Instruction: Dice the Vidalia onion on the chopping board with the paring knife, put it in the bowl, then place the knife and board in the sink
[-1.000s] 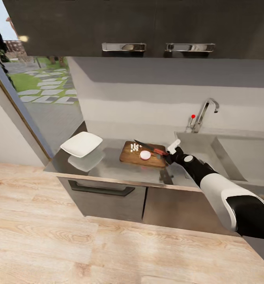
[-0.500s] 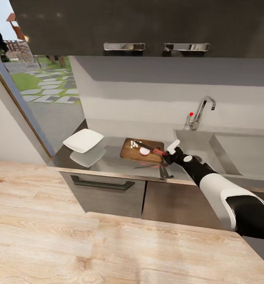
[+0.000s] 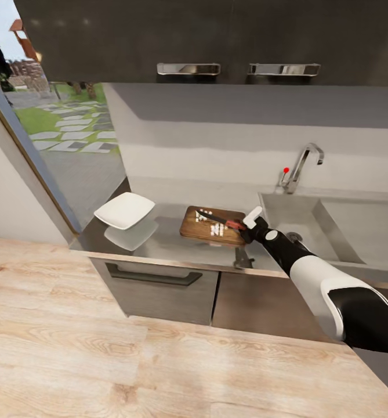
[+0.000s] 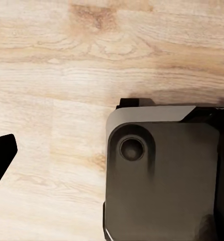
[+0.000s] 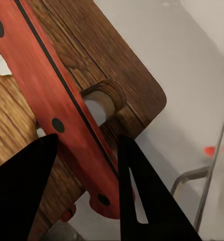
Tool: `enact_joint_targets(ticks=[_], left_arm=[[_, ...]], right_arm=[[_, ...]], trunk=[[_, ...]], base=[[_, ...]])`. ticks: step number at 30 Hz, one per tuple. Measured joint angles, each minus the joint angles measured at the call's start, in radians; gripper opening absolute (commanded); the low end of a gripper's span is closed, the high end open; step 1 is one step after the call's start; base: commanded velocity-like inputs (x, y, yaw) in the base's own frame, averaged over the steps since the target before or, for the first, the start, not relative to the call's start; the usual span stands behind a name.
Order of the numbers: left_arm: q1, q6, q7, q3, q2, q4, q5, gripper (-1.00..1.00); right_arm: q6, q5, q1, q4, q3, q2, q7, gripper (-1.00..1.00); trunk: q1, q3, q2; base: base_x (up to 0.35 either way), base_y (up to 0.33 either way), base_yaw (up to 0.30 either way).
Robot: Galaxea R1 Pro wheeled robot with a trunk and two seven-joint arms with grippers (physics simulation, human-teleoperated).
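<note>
Since half a second ago the round pink-white onion piece on the board (image 3: 212, 226) has given way to a scatter of small white dice (image 3: 216, 229), and the knife (image 3: 224, 220) now lies lower across the wood; the whole head picture has also shifted slightly, which is the camera moving.

Right of centre in the head view the right gripper (image 3: 247, 227) sits at the board's right end, its fingers clamped on the knife's red handle; the wrist view shows the handle (image 5: 62, 115) running between the two dark fingers (image 5: 142, 196), above the board's hanging hole. The left gripper's state I cannot tell: its wrist view shows one dark fingertip (image 4: 0, 156) at the frame's left edge over wooden floor.

Dicing looks finished or nearly so. The bowl (image 3: 124, 210) stands left of centre on the countertop (image 3: 165, 244), well apart from the board; the sink (image 3: 309, 220) is at the right. Next comes moving the dice to the bowl, which likely calls for putting the knife aside, perhaps straight into the sink, then carrying or tipping the board without spilling.
</note>
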Motion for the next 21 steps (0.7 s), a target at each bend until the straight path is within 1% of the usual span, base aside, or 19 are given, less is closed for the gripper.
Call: enact_joint_targets(ticks=[12, 15, 16, 18, 19, 20, 21], left_arm=[[0.000, 0.001, 0.000, 0.000, 0.000, 0.000, 0.000, 1.00], [0.000, 0.001, 0.000, 0.000, 0.000, 0.000, 0.000, 1.00], [0.000, 0.001, 0.000, 0.000, 0.000, 0.000, 0.000, 1.00], [0.000, 0.001, 0.000, 0.000, 0.000, 0.000, 0.000, 1.00], [0.000, 0.001, 0.000, 0.000, 0.000, 0.000, 0.000, 1.00], [0.000, 0.001, 0.000, 0.000, 0.000, 0.000, 0.000, 1.00], [0.000, 0.001, 0.000, 0.000, 0.000, 0.000, 0.000, 1.00]], right_arm=[[-0.001, 0.004, 0.000, 0.013, -0.002, -0.001, 0.001, -1.00], [-0.001, 0.003, 0.000, 0.007, -0.005, -0.005, 0.003, -1.00], [0.000, -0.001, 0.000, 0.002, -0.011, -0.009, 0.005, -1.00], [0.000, -0.032, 0.000, -0.019, -0.041, -0.031, 0.007, -1.00], [0.000, -0.043, 0.000, -0.025, -0.049, -0.035, 0.008, -1.00], [0.001, -0.076, 0.000, -0.045, -0.072, -0.045, 0.007, -1.00], [0.001, -0.096, 0.000, -0.058, -0.084, -0.049, 0.007, -1.00]], trunk=[[0.000, 0.000, 0.000], [0.000, 0.000, 0.000], [0.000, 0.000, 0.000], [0.000, 0.000, 0.000], [0.000, 0.000, 0.000], [0.000, 0.000, 0.000], [0.000, 0.000, 0.000]], base=[[0.001, 0.001, 0.000], [0.000, 0.000, 0.000], [0.000, 0.000, 0.000], [0.000, 0.000, 0.000], [0.000, 0.000, 0.000], [0.000, 0.000, 0.000], [0.000, 0.000, 0.000]])
